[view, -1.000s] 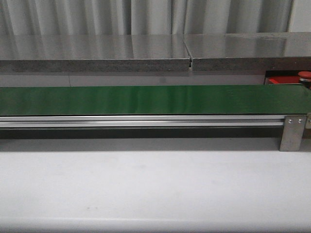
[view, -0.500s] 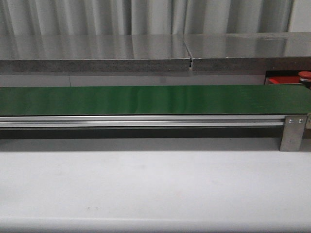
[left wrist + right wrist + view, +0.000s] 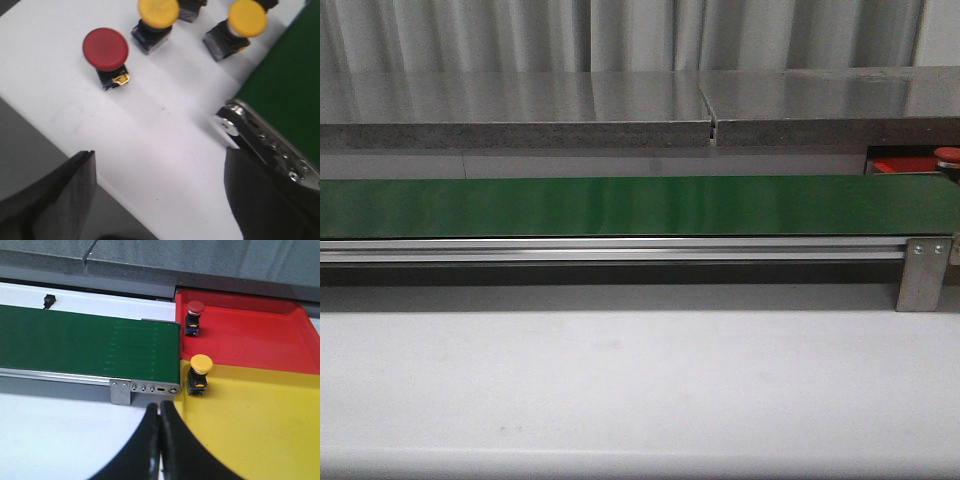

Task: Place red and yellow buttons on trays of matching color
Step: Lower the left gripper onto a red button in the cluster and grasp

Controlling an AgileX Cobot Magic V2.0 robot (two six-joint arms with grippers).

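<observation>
Looking down past my left gripper, jaws wide and empty, I'd centre on the red button on the white table before descending. My right gripper is closed on nothing beside the yellow tray

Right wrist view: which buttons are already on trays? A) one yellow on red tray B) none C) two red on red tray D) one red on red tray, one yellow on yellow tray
D: a red button stands on the red tray and a yellow button stands on the yellow tray, both near the belt's end.
</observation>
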